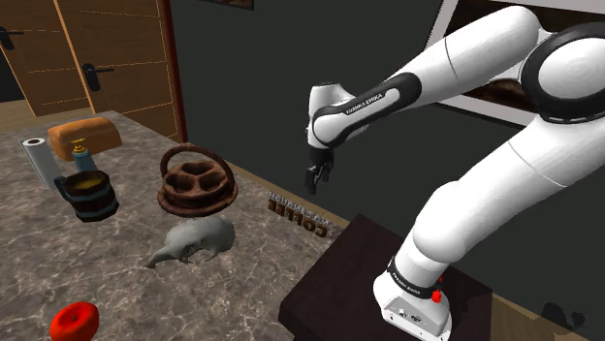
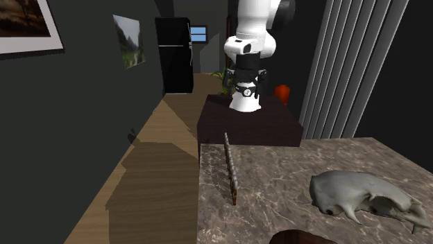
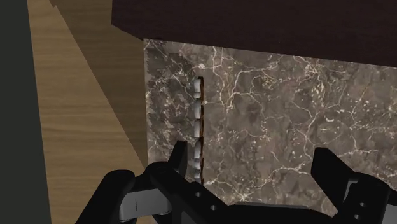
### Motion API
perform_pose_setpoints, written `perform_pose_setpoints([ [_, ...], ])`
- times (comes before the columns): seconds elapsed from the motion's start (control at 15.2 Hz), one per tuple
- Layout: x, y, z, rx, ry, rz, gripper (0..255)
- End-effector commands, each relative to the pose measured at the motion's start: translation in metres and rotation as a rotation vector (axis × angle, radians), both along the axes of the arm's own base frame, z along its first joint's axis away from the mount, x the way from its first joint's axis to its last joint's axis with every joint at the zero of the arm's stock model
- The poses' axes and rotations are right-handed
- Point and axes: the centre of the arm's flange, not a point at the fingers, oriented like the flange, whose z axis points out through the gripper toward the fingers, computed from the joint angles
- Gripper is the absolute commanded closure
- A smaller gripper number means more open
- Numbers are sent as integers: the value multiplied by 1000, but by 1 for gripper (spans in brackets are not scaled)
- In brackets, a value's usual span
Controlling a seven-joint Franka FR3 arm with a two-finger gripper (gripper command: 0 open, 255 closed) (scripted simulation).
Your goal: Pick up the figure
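We see the black two-finger tool (image 1: pixel 316 179) hanging in the air with its fingers spread apart, grasping nothing. Below it, the flat brown-and-white figure of upright letters spelling COFFEE (image 1: pixel 299 215) stands along the edge of the dark veined marble surface (image 1: pixel 116 281), near the dark box stand (image 1: pixel 339 281). In the wrist view the figure (image 3: pixel 198 121) lies just inside the left finger, its near end within the gap of the tool (image 3: pixel 252 159). A grey animal skull (image 1: pixel 199 237) rests further in, beside a brown handled basket (image 1: pixel 197 184).
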Motion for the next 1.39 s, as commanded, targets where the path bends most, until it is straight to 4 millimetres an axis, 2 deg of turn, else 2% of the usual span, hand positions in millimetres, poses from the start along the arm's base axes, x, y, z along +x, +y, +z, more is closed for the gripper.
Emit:
perform_pose_setpoints([
  [0.0,10,-6,-22,2,-7,4,0],
  [0.79,75,-44,-160,18,-35,25,0],
  [1.32,78,-46,-203,19,-36,26,0],
])
